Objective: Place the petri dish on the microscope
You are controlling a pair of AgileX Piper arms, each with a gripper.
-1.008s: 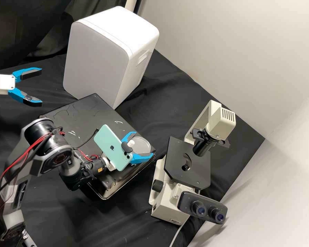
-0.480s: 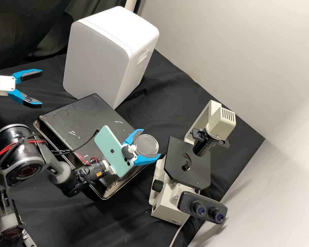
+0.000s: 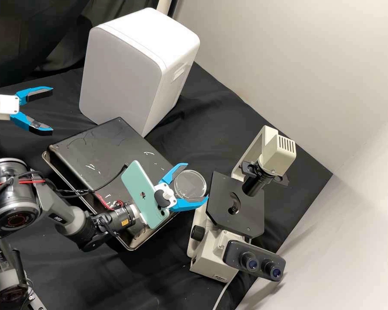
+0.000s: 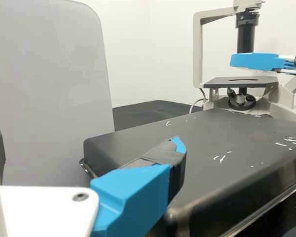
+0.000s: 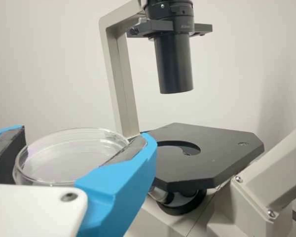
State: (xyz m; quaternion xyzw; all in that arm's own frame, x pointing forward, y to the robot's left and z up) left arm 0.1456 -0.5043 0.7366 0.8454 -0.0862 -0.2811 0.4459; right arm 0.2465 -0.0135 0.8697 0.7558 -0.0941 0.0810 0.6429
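Two fingers (image 5: pixel 121 182) clamp petri dish (image 5: pixel 69 155) just beside microscope stage (image 5: pixel 212 148).

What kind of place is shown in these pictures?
Most likely a laboratory bench used for robot work. An inverted microscope stands on the black bench, the right gripper holds a clear petri dish, and a black tray lies beside the microscope.

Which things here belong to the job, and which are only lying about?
For the job: petri dish, held in the right pincer; microscope, its stage bare.
Lying about: white box; black tray; left pincer, open, off to the side.
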